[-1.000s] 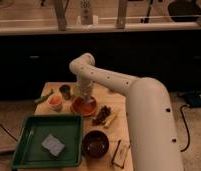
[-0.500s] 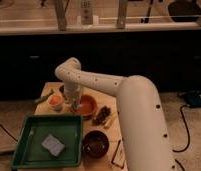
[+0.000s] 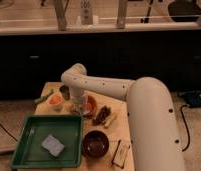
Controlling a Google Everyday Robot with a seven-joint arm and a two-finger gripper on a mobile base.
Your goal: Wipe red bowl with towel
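Nothing readable here: the small white placard [image 3: 85,6] at the top carries dark marks, all illegible. The gripper [image 3: 77,106] hangs at the shallow orange-red bowl's [image 3: 90,103] left rim.

Gripper [image 3: 77,107] sits at the red bowl [image 3: 91,104] rim; pale bowl [image 3: 55,100] crowds just left of the jaws, green tray [image 3: 24,139] near in front.

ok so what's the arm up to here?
The robot's arm reaches across the table, and its pincer is down at the left edge of the red bowl, between it and the small pale bowl. Whether it holds a towel cannot be seen from here. A grey pad lies in the green tray at the front. The brown bowl sits right of the tray, away from the pincer.
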